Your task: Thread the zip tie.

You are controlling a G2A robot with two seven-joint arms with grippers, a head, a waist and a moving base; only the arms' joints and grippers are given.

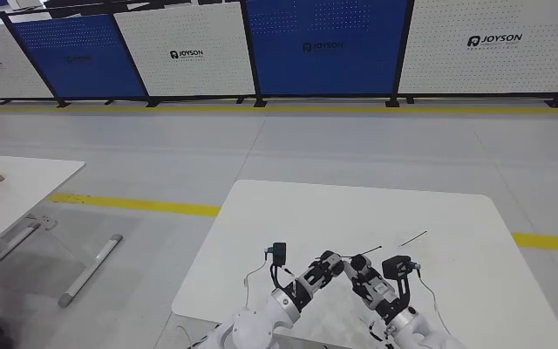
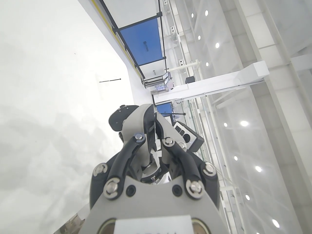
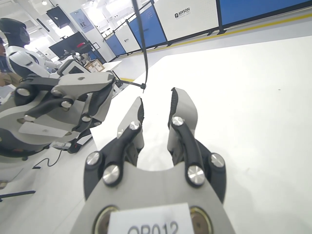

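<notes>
Left pincer (image 3: 112, 80) clamped tight on the black zip tie (image 3: 146, 58), holding it above the white counter (image 3: 243, 86); right pincer (image 3: 156, 98) spread open, empty, just beside the tie's head; second zip tie (image 1: 413, 237) lies farther out

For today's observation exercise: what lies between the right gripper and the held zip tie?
Nothing: the right wrist view shows a bare gap over the table between right gripper and zip tie.
</notes>
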